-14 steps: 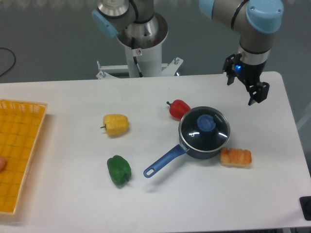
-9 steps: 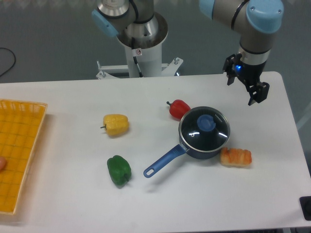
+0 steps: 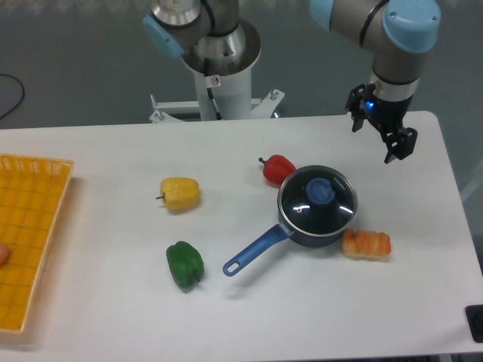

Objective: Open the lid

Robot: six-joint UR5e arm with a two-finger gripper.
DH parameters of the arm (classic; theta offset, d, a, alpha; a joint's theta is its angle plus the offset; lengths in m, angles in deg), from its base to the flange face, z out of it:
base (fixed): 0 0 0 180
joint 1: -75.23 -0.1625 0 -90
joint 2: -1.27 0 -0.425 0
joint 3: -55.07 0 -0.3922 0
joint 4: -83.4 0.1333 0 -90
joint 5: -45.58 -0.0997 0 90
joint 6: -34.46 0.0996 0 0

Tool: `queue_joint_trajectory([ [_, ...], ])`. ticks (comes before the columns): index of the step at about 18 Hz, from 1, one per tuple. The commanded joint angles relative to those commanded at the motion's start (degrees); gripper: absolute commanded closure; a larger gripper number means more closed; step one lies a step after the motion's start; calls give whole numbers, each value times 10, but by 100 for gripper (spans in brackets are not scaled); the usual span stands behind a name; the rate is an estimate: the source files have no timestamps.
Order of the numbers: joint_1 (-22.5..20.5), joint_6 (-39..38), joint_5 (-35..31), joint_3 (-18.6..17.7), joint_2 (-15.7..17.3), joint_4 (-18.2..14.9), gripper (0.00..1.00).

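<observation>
The lid (image 3: 318, 200), round dark glass with a silver rim and a blue centre knob, sits flat on the blue long-handled saucepan (image 3: 260, 244) right of the table's middle. My gripper (image 3: 379, 139) hangs above the table's back right area, up and to the right of the lid and well apart from it. Its two black fingers are spread, with nothing between them.
A red pepper (image 3: 278, 169) touches the pan's back left side. A piece of orange bread (image 3: 367, 243) lies by its front right. A yellow pepper (image 3: 181, 194) and a green pepper (image 3: 185, 264) sit to the left. A yellow basket (image 3: 26, 234) stands at the left edge.
</observation>
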Motion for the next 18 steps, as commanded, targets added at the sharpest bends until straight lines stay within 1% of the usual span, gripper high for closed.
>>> queue_joint_trajectory([
  [3,-5,2,3,-9,2,0,0],
  [6,-15,1,41,-11,3,1,0],
  [8,-15,-2,40,-14,6,3,0],
  [11,-11,-10,40,-7,8,-2,0],
  [13,-4,-80,40,-4,6,-2,0],
  [15,30,-147,40,5,2,-2,0],
  [18,47,-198,37,7,-9,2,0],
])
